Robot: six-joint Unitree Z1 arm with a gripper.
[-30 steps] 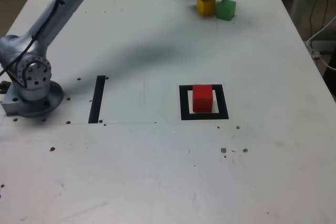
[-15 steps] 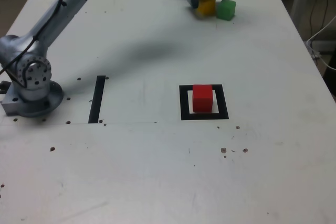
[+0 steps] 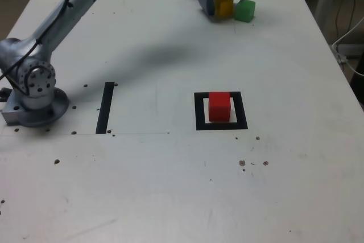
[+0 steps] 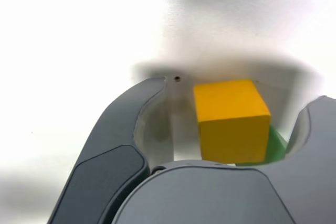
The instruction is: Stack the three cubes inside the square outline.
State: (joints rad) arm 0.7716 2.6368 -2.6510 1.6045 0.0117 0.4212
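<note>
At the far end of the table [image 3: 136, 186], the gripper [image 3: 229, 5] stands over the yellow cube [image 3: 223, 5], fingers apart, one on either side of it and neither seeming to press on it. The red cube [image 3: 219, 107] sits inside the square outline [image 3: 200, 112], so the stack looks to have its base. The step in hand, I judge, is picking up the second cube, the yellow one. Next the fingers need to centre on it and close without catching the green cube [image 3: 245, 11] just beside it.

The wrist view shows what the exterior view hides: bare space between the yellow cube and one finger, and the green cube peeping out by the other. How near that finger comes to the green one is hard to tell. Only the exterior view shows the red cube, the outline and the black strip [image 3: 105, 107].
</note>
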